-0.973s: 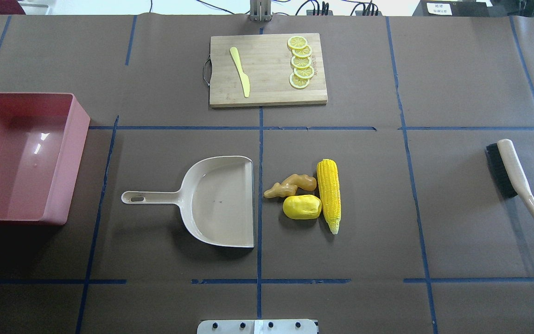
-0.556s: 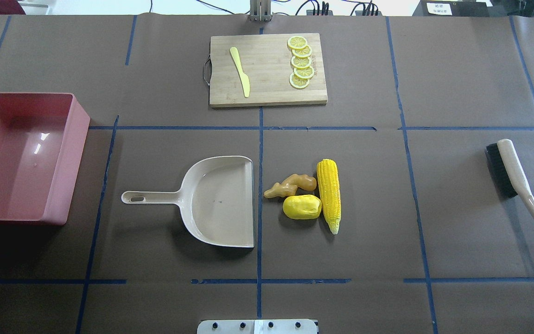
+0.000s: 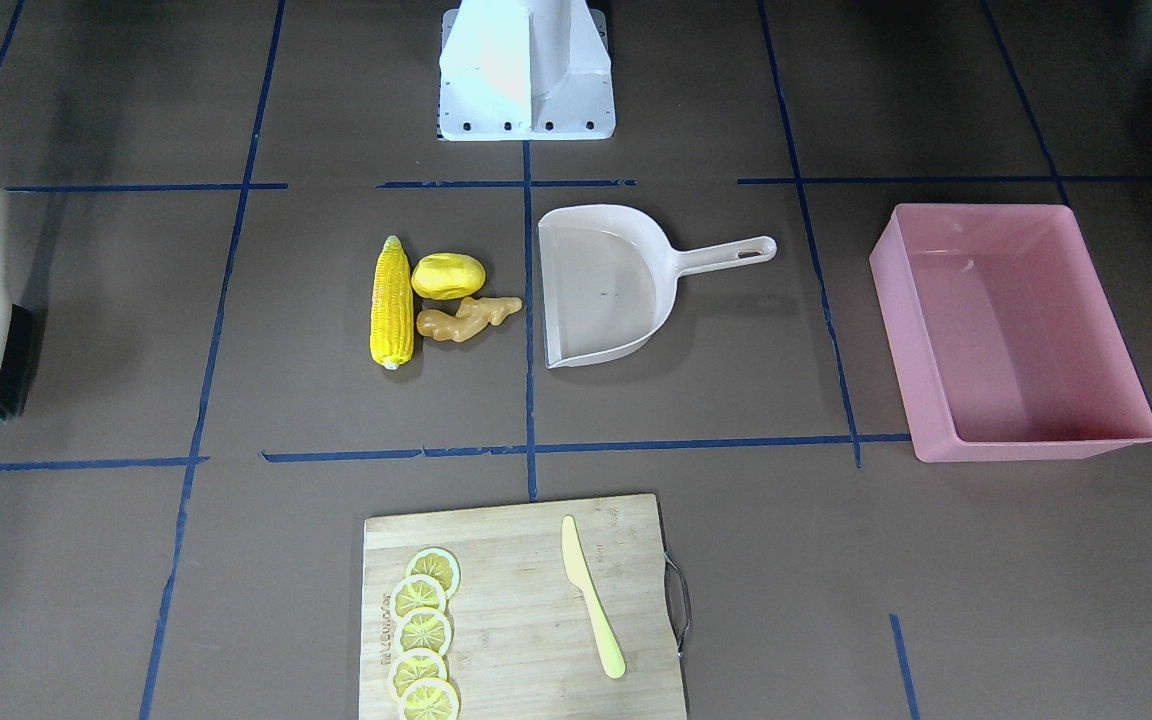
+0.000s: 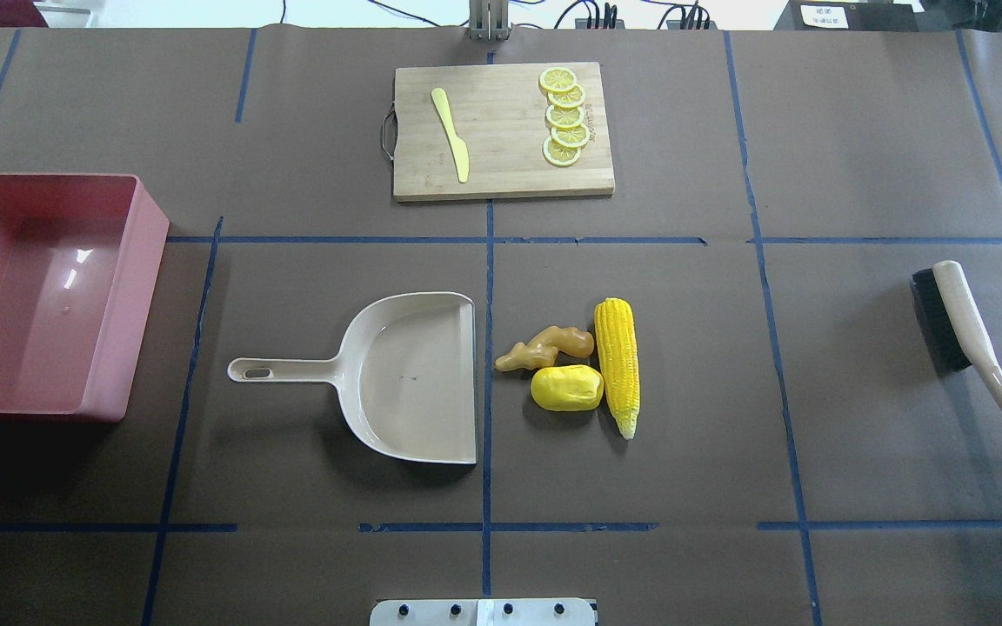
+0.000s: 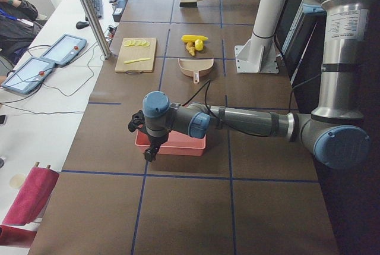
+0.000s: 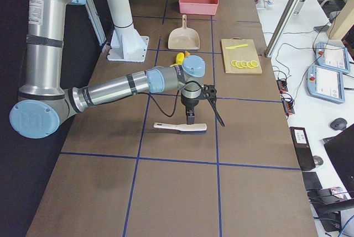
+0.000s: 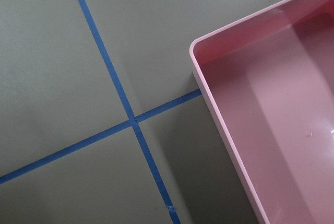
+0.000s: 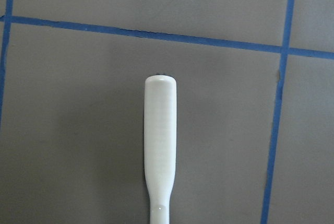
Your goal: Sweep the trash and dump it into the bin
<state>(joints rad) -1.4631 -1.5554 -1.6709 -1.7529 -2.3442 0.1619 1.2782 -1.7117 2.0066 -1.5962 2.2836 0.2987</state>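
corn cob point(image 4: 617, 365), potato lump point(image 4: 566, 388), ginger root point(image 4: 546, 346) clustered just off the dustpan point(image 4: 414, 374) mouth. bin point(image 4: 31, 313) well past dustpan handle, left gripper point(image 5: 149, 151) by it; right gripper point(image 6: 189, 118) opposite side over brush point(image 6: 180, 127). can't tell whether either gripper is apart or together.

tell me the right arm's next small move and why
Probably lower the right gripper onto the brush and grasp it: it hangs over the brush, which lies ungrasped, and the corn cob, potato and ginger root sit unswept beside the dustpan.

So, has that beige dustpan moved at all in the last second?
No. In the overhead view the dustpan lies as before, its open edge just left of the central blue tape line.
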